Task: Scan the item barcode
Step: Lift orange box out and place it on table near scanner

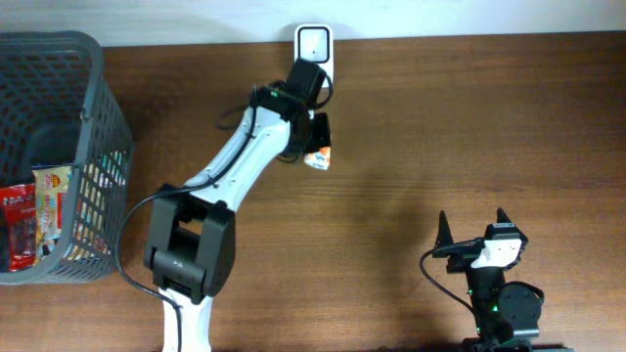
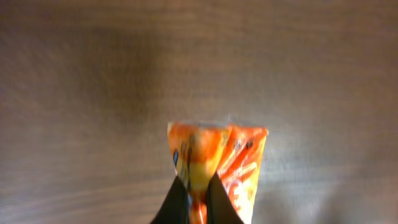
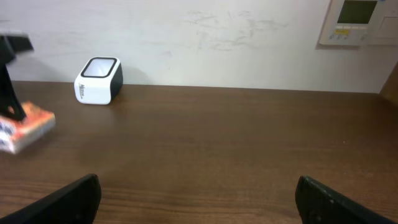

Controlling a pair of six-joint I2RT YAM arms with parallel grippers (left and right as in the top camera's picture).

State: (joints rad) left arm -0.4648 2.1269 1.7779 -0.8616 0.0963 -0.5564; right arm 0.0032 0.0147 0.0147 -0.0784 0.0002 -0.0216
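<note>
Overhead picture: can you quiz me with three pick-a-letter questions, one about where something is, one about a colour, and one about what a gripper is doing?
1. Where does the white barcode scanner stand?
A) at the far edge of the table, by the wall
B) in the middle
C) at the near edge

2. What colour is the snack packet in the left gripper?
A) green
B) orange
C) purple

3. How is the right gripper?
A) shut on a packet
B) shut on nothing
C) open and empty

Answers:
1 A, the scanner sits at the top of the overhead view, against the wall.
2 B, the left wrist view shows an orange wrapper pinched between the fingers.
3 C, its fingers stand wide apart with nothing between them.
</note>
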